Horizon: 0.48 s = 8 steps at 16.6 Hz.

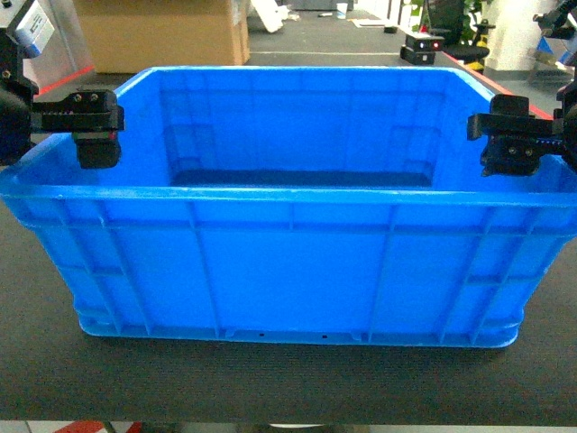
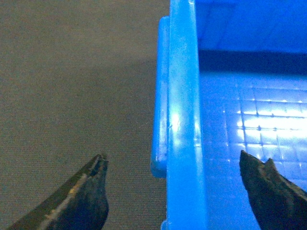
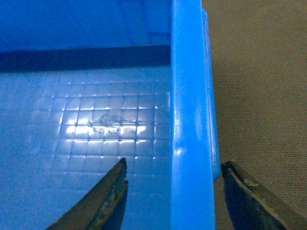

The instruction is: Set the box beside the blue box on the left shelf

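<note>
Blue box [image 1: 288,262], each end effector [image 2: 172,187] [image 3: 172,191] straddling a side rim

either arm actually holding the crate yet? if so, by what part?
No hold yet. The left gripper and right gripper each straddle a side rim of the blue crate, jaws open, one finger inside, one outside, gaps visible.

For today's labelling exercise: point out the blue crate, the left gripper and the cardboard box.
blue crate [image 1: 297,271], head view, front wall.
left gripper [image 2: 175,187], left wrist view, midway between fingertips, astride the rim.
cardboard box [image 1: 162,32], head view, front face.
</note>
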Available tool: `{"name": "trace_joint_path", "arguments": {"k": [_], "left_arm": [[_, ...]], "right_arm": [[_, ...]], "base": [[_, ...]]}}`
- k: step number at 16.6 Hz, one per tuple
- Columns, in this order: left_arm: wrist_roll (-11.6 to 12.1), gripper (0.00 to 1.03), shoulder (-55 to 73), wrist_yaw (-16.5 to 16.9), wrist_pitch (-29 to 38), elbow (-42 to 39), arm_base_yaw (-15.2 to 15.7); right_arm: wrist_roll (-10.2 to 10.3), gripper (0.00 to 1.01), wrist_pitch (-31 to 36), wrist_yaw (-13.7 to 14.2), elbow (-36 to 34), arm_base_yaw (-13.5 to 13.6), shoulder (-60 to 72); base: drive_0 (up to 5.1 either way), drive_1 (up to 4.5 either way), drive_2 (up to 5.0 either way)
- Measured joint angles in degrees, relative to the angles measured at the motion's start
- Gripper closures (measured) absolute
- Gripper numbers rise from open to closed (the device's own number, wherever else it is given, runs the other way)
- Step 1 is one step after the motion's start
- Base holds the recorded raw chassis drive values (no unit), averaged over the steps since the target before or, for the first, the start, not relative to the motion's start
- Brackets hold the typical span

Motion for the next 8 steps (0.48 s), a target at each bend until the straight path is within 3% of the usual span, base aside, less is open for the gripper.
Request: {"name": "trace_joint_path", "arguments": {"k": [4, 8], "left_arm": [[0.3, 0.5, 0.0, -0.1, -0.7, 0.2, 0.0], [0.2, 0.75, 0.1, 0.2, -1.6, 0.2, -0.1]], "right_arm": [[-0.1, 0.74, 0.0, 0.5, 0.1, -0.2, 0.0], [-0.2, 0.81, 0.3, 1.4, 0.2, -0.1, 0.1]], "base": [[0.0, 0.0, 0.0], [0.0, 0.0, 0.0]]}}
